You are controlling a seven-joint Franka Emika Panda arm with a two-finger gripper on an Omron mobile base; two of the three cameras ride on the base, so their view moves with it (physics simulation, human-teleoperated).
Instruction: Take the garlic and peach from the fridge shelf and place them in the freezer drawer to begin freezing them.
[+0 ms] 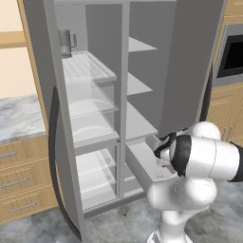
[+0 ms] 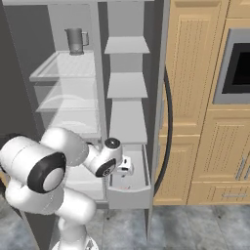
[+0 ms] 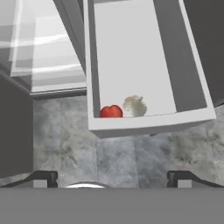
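Observation:
The pale grey freezer drawer is pulled open at the bottom of the fridge. Inside it, against the front wall, lie the red-orange peach and the off-white garlic, side by side. My gripper hangs above the drawer's front edge, open, with nothing between its fingers. From the base it shows over the drawer as a white hand, and again above the drawer front. The ribbed translucent fridge shelf lies high on the left.
A grey pitcher stands at the back of the ribbed shelf. The open fridge door flanks the left. Wooden cabinets and a wall oven are to the right. Grey stone floor lies below.

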